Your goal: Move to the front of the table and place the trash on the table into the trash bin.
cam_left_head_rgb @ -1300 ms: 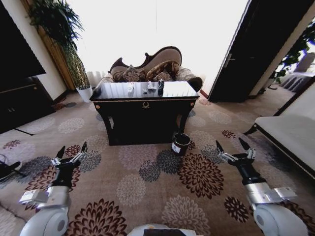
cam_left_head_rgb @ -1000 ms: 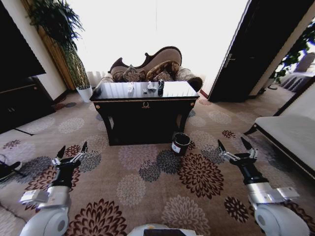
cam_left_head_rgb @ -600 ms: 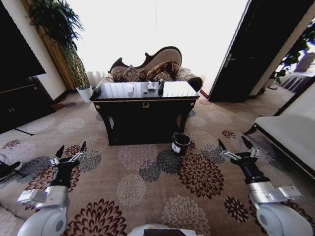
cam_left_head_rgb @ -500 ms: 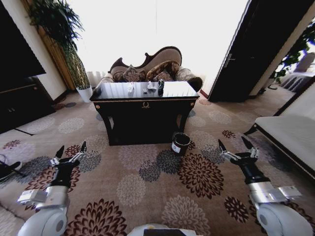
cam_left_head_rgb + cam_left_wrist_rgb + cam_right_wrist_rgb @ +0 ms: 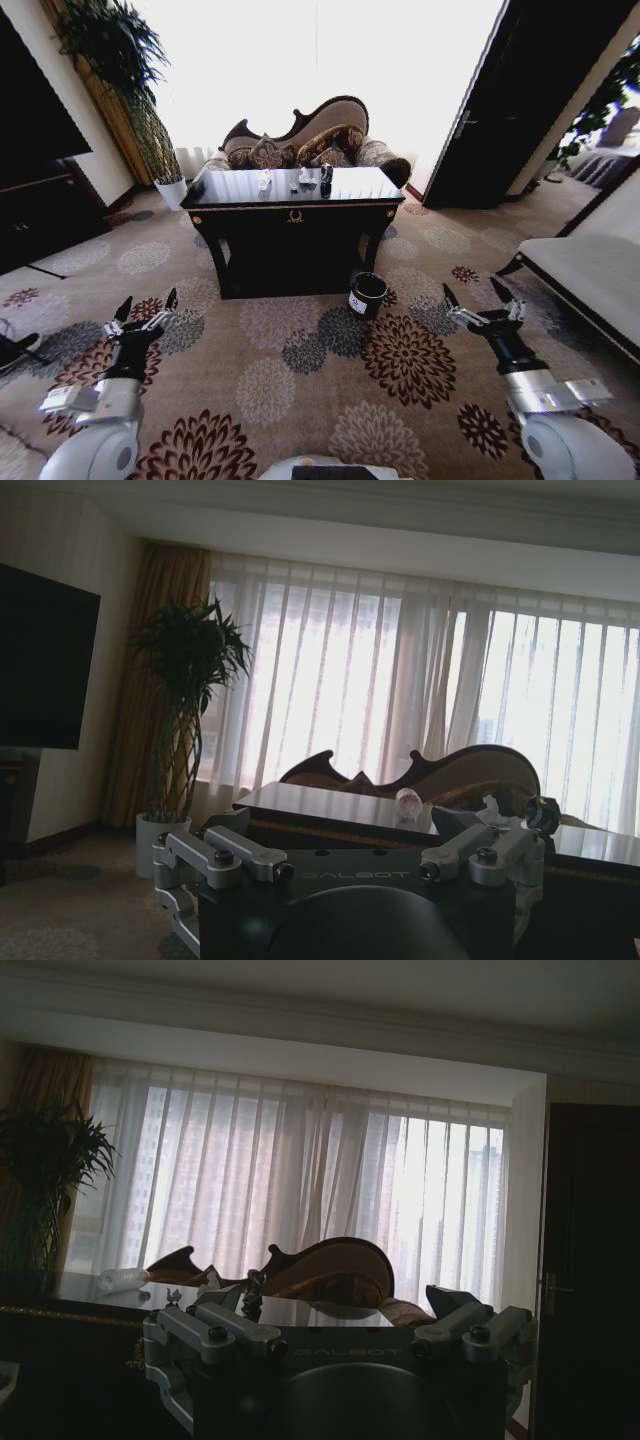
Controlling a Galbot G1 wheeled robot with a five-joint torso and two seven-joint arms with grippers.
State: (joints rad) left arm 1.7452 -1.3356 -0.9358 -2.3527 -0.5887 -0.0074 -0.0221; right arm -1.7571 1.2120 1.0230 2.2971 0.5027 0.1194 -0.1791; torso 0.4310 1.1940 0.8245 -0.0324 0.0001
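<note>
Both arms are held out above table height, left gripper (image 5: 143,312) and right gripper (image 5: 480,302) fingers apart, so the robot should square up centrally to the table (image 5: 295,215), skirting the trash bin (image 5: 368,294).

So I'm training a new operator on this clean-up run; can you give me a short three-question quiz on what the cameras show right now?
1. True or false: the trash bin stands on top of the table.
2. Which is the state of the left pincer and right pincer? A) both open, holding nothing B) both shut C) one holds the dark can
3. Fill in: behind the table stands a patterned ____.

Key: 1. False; it stands on the carpet by the table's front right leg. 2. A. 3. sofa.
</note>
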